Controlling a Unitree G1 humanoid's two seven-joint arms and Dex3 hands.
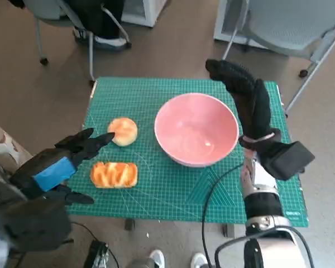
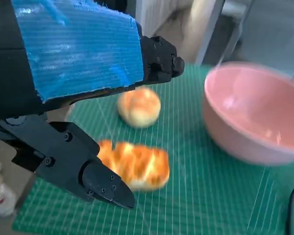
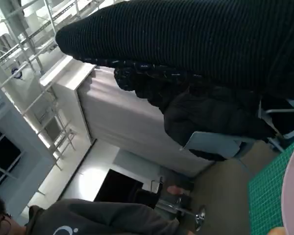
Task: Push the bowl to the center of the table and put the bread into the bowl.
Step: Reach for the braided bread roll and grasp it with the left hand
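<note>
The green cutting mat covers the table top; its near edge is partly hidden behind both forearms. The pink bowl stands on the mat, on the inner side of the right hand's fingers; in the left wrist view its far rim is blurred and cut off by the frame edge.

The right hand, in its black glove, is raised with fingers extended. Whether it touches the bowl cannot be told. Nothing is held. The right wrist view shows the glove as a dark band, a sliver of mat and bowl, and a person in a grey top beyond.

The left hand hovers with fingers apart, holding nothing. The long bread lies on the mat just beyond the lower fingers, its near end hidden behind them in the left wrist view. The round bun lies just past the upper fingertips, between them and the bowl.
</note>
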